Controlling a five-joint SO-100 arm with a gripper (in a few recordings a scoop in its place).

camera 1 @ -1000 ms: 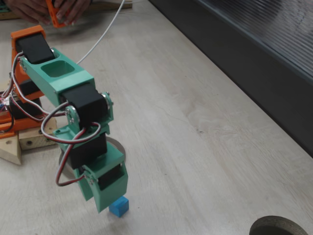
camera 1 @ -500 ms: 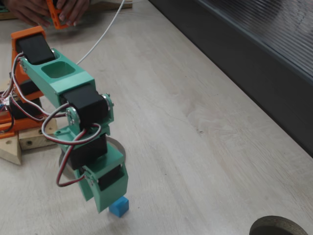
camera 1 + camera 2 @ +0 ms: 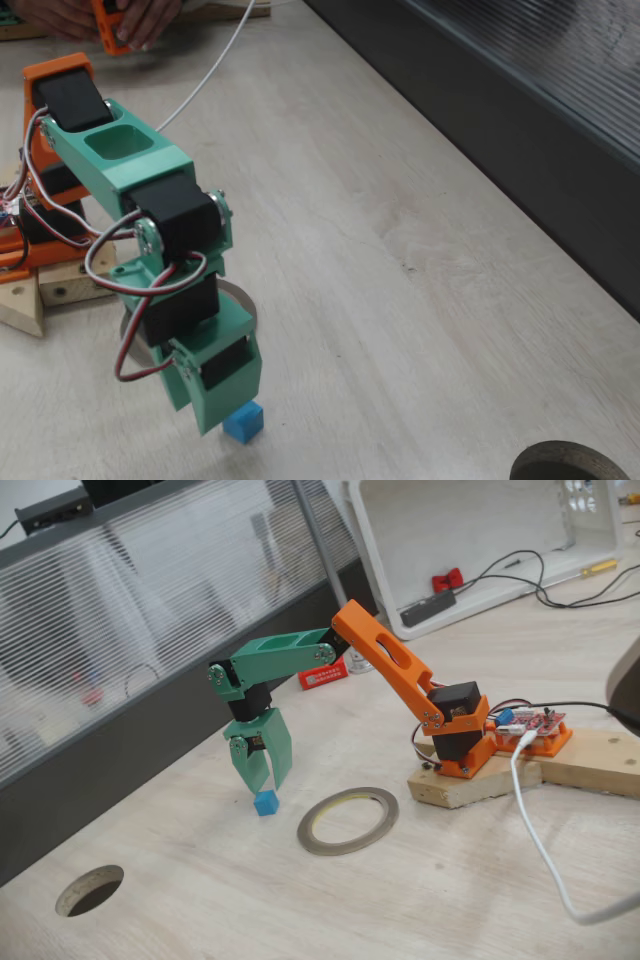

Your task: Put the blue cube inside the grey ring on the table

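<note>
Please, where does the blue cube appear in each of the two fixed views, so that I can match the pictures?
A fixed view: the blue cube sits at the bottom edge, left of centre, under the green gripper.
Another fixed view: the blue cube lies left of centre, below the gripper.
Shared landmark: the grey ring, beside the cube.

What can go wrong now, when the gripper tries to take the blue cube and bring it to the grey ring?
1. The gripper hangs just above the blue cube, which looks off-centre under the fingertips; closing may push it aside rather than grasp it.
2. The grey ring lies loose on the table right beside the cube; a low carry could knock it.
</note>
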